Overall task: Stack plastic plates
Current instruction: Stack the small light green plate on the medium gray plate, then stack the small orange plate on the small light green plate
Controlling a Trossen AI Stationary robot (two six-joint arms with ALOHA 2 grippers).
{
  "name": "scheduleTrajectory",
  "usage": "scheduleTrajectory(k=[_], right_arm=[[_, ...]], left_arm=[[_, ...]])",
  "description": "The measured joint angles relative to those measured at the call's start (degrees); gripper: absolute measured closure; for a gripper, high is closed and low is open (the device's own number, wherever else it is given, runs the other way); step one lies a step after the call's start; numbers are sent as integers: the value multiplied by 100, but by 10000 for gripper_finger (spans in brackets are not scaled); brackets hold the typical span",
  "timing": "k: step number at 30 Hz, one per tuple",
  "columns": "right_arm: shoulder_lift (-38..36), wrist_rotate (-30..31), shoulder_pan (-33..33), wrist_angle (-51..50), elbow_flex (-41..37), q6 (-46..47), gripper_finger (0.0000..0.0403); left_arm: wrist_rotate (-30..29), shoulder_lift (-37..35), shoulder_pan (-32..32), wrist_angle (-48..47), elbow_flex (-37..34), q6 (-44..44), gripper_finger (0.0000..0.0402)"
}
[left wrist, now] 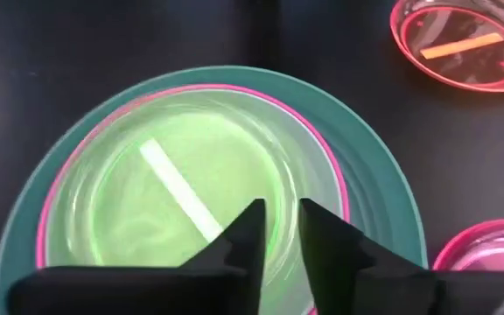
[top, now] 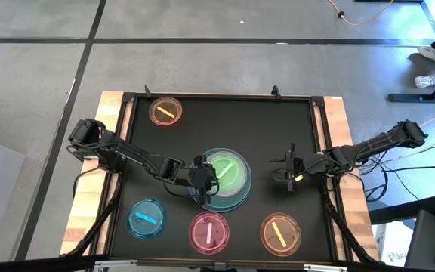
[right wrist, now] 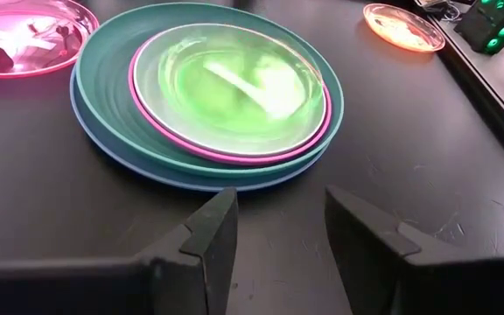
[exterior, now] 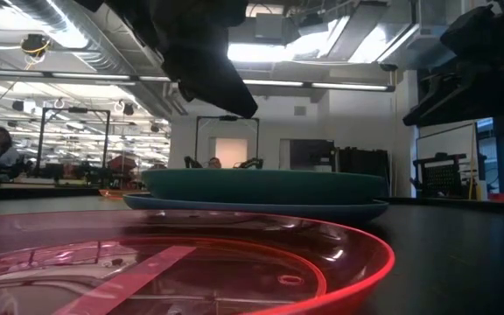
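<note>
A stack of plates (top: 226, 180) sits mid-table: a blue-grey plate (right wrist: 112, 140) at the bottom, a teal one (left wrist: 366, 149) on it, a pink rim (right wrist: 234, 156) above that, and a translucent green dish (left wrist: 191, 175) with a pale stripe on top. My left gripper (left wrist: 278, 223) hovers over the stack's left part, fingers a narrow gap apart. In the low view it (exterior: 226, 101) hangs clear above the teal plate (exterior: 261, 184). My right gripper (right wrist: 278, 232) is open, high over the mat to the right of the stack (top: 289, 175).
Loose dishes lie on the black mat: an orange dish (top: 165, 112) at the far left, a blue dish (top: 146, 219) near left, a pink dish (top: 208, 232) at the near edge, and an orange dish (top: 280, 232) near right. Bare mat (top: 278, 128) lies far right.
</note>
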Motion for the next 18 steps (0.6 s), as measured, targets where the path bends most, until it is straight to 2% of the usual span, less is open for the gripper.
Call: scheduleTrajectory(k=[6,9,12,18], right_arm=[[0,0,0,-42,0,5,238],[0,0,0,-42,0,9,238],[0,0,0,-42,0,11,238],[0,0,0,-42,0,27,238]], left_arm=[[628,-124,39,-129,0,94,280],[579,-420,100,-327,2,109,270],[134,-752,162,-782,2,107,270],[-1387,-1301,434,-1999,4,-120,282]])
